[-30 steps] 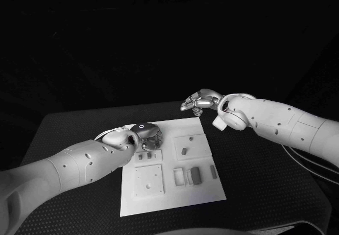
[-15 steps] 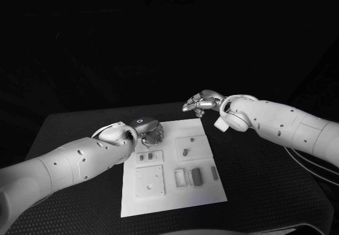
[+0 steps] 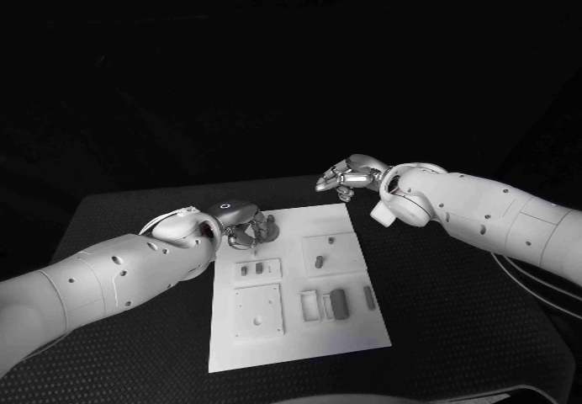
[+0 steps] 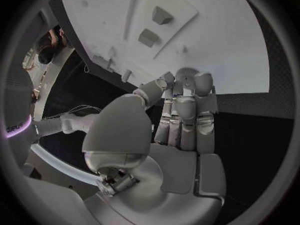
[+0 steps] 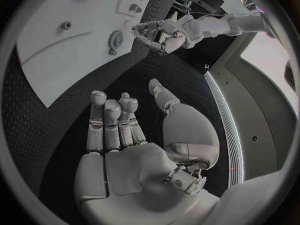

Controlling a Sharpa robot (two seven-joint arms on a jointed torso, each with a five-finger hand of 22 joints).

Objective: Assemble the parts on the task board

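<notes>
The white task board (image 3: 297, 341) lies in the middle of the black table. My left hand (image 3: 240, 227) hovers at its far left corner, fingers curled side by side (image 4: 185, 110) with the thumb close and nothing visible between them. A small round toothed part (image 5: 115, 38) stands on the board just beside that hand (image 5: 159, 35). My right hand (image 3: 348, 177) hangs over the table past the board's far right corner, fingers apart (image 5: 112, 120) and empty. A small dark part (image 3: 318, 261) sits in a raised square plate.
Several small blocks (image 3: 337, 301) lie in the board's near right section, and a square plate with holes (image 3: 256, 310) sits near left. Two little pieces (image 3: 249, 270) rest on a small plate left of centre. Black table (image 3: 461, 295) surrounds the board.
My left hand has drawn back to the left, off the spot on the board's far left corner it covered, leaving the round part uncovered. The right hand has barely moved.
</notes>
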